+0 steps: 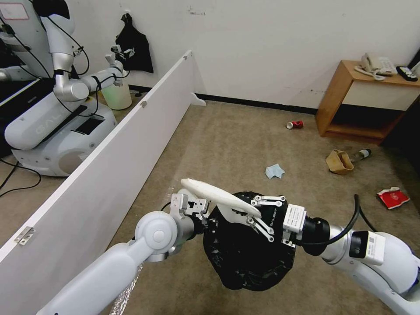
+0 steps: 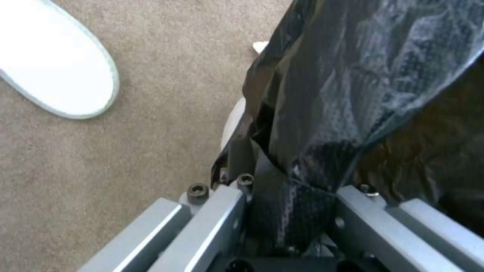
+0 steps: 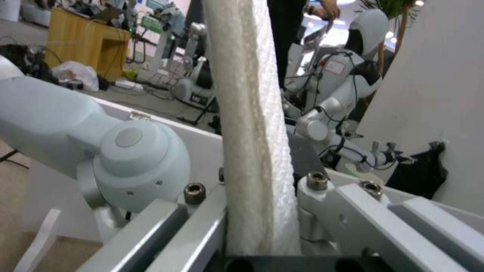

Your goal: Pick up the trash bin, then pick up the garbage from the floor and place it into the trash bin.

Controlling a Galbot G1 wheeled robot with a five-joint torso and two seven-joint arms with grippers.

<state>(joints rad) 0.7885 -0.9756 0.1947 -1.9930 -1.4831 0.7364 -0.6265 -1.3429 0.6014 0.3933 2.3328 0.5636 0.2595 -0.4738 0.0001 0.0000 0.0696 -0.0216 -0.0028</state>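
Note:
The trash bin [image 1: 245,253], a round bucket lined with a crinkly black bag, hangs above the carpet. My left gripper [image 1: 204,217] is shut on its left rim, and the bag [image 2: 353,94] is pinched between the fingers [image 2: 211,226]. My right gripper [image 1: 253,213] is shut on a white slipper [image 1: 214,194] and holds it level over the bin's mouth. The slipper [image 3: 252,113] stands on edge between its fingers. A red can [image 1: 294,124], a blue mask [image 1: 274,171], a brown paper bag [image 1: 338,162], a bottle [image 1: 361,154] and a red packet [image 1: 392,197] lie on the floor.
A long white partition board [image 1: 109,166] runs along my left. Behind it stand another robot [image 1: 57,109] and a pale bucket [image 1: 117,94]. A wooden side table [image 1: 372,100] with a phone stands at the far right. The held white slipper [image 2: 55,71] shows against the carpet.

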